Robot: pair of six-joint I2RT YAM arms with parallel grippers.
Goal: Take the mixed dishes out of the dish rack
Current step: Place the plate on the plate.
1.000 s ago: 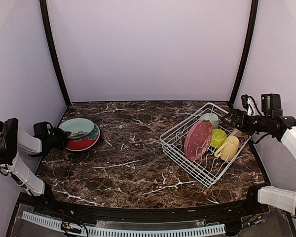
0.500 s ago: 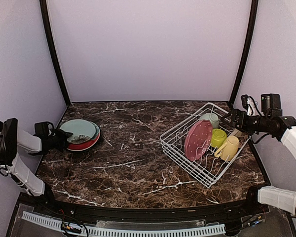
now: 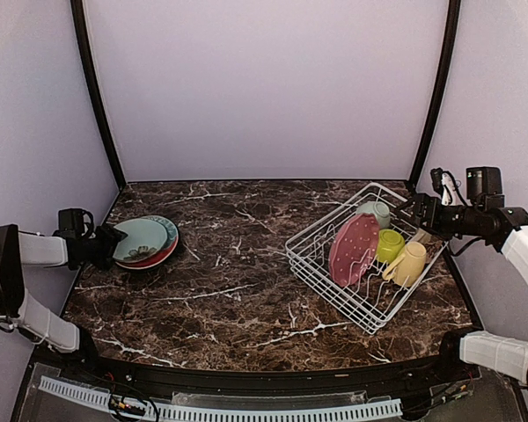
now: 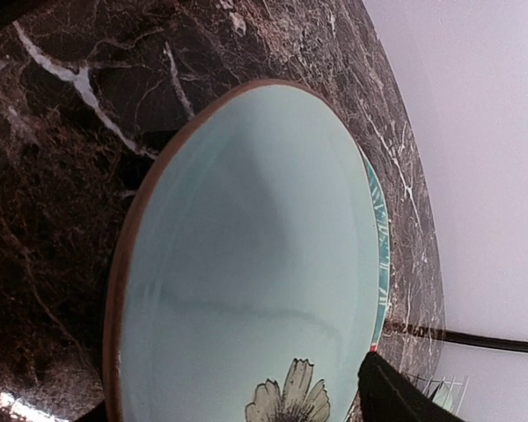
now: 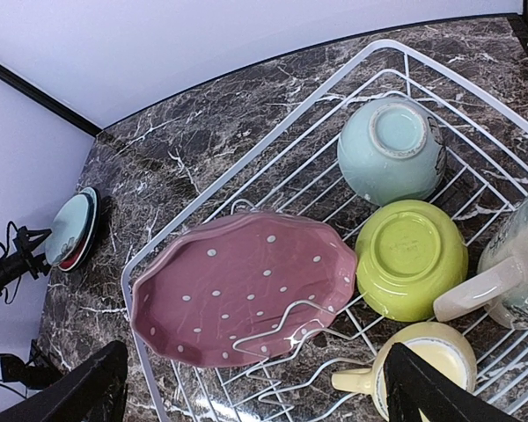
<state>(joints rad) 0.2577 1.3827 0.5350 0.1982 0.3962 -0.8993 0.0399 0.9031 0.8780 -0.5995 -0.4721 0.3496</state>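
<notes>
My left claw [image 3: 112, 244] sat at the rim of the pale plate [image 3: 141, 238], stacked on the tabletop's [image 3: 246, 281] left. I couldn't tell whether it had let go. If not, backing away could drag the plate off. My right claw [image 3: 414, 211] gaped empty beside the rack [image 3: 327, 216], far right.

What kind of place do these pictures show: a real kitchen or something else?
Probably a robot test booth, not a real kitchen: plain lilac walls between black frame posts enclose a marble-patterned tabletop holding a white wire dish rack.
</notes>
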